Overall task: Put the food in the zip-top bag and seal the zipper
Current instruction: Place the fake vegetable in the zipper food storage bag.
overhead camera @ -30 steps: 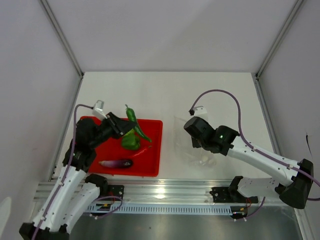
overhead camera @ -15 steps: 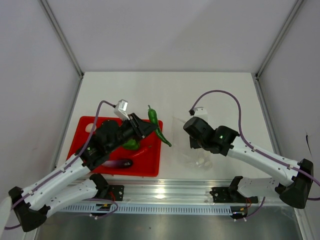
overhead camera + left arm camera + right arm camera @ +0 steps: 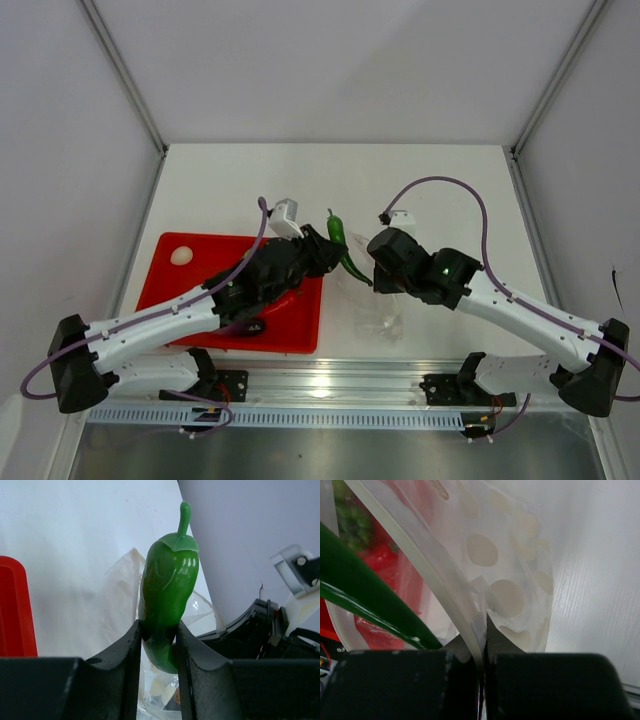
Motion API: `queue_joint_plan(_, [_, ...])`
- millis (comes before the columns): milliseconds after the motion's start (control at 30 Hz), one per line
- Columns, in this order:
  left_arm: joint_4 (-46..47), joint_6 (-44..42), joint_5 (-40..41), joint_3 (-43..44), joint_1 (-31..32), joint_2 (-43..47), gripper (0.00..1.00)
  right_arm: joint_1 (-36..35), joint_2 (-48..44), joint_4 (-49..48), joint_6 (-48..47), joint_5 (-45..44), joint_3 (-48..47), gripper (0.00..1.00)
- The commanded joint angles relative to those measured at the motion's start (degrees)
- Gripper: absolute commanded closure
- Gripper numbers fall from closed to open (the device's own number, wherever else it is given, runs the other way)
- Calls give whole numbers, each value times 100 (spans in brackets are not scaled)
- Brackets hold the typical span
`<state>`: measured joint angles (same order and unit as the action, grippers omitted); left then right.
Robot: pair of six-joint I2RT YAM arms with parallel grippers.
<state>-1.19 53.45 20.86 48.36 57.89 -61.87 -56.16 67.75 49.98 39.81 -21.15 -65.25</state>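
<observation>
Nearest lies the zip-top bag (image 3: 392,315), its rim pinched in the fully closed right gripper (image 3: 482,632), and just beyond, the left gripper (image 3: 157,632) clamps the long green pepper (image 3: 169,580) over the bag's mouth, which looks slack enough to snag the tip and fold shut.

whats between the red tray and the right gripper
The long green pepper, held in the left gripper, sits between the red tray and the right gripper, which pinches the zip-top bag. The top view shows it.
</observation>
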Motion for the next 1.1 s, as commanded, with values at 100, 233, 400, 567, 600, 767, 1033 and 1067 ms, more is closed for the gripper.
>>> queue_joint_plan(100, [172, 130, 383, 77, 398, -185, 99, 9, 37, -251, 334, 40, -251, 100])
queue_joint_plan(233, [-354, 306, 270, 156, 469, -370, 99, 26, 37, -234, 466, -91, -242, 100])
queue_joint_plan(400, [-1013, 578, -125, 297, 478, -554, 99, 44, -51, -208, 510, -311, -190, 100])
queue_joint_plan(567, [-919, 623, -723, 218, 469, -625, 99, 44, -130, -243, 431, -460, -102, 100])
queue_joint_plan(600, [-822, 579, -907, 227, 469, -668, 99, 44, -139, -243, 413, -469, -93, 100])
queue_joint_plan(767, [-839, 535, -1444, 464, 416, -959, 69, 44, -165, -260, 352, -478, -110, 100])
queue_joint_plan(1033, [-1383, -10, -1349, 1043, 337, -907, 1, 61, -288, -181, 325, -540, -84, 100])
queue_joint_plan(1067, [-1410, -158, -1244, 1079, 337, -845, 0, 61, -297, -181, 317, -540, -75, 100])
